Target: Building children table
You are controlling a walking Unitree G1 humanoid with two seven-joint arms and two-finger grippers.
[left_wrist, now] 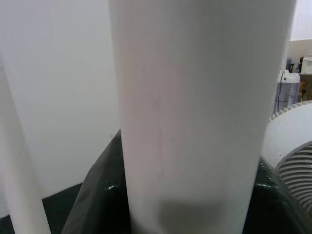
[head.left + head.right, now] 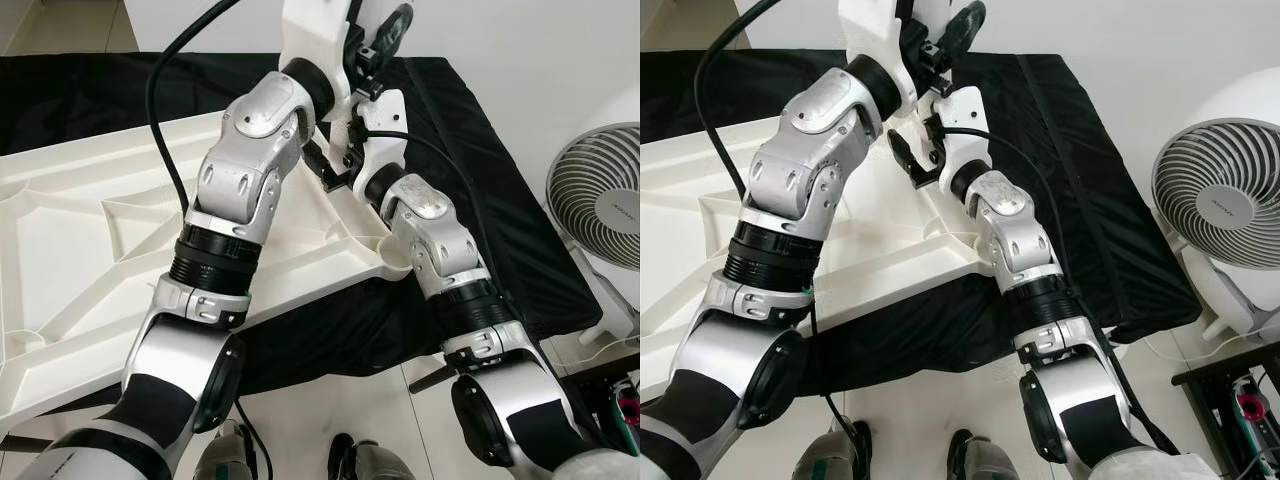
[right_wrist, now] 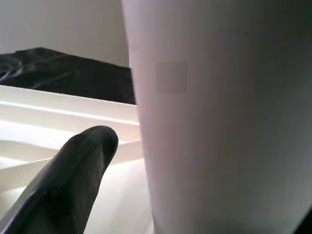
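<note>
Right gripper (image 2: 915, 160) low at far corner of tabletop (image 2: 90, 260), black fingers either side of white leg (image 3: 224, 122); one rounded finger (image 3: 73, 190) beside leg, contact unclear, grip cannot tell. Left gripper raised above it near leg top; leg (image 1: 190, 117) close before its camera, black fingers either side, state cannot tell. Leg: smooth matte white tube, upright. Tabletop: white moulded plastic, upside down, ribbed underside, rounded corner socket (image 2: 395, 262), lying on black cloth (image 2: 480, 170). Fan (image 2: 1225, 215) near cloth's right edge; floor gap between.
</note>
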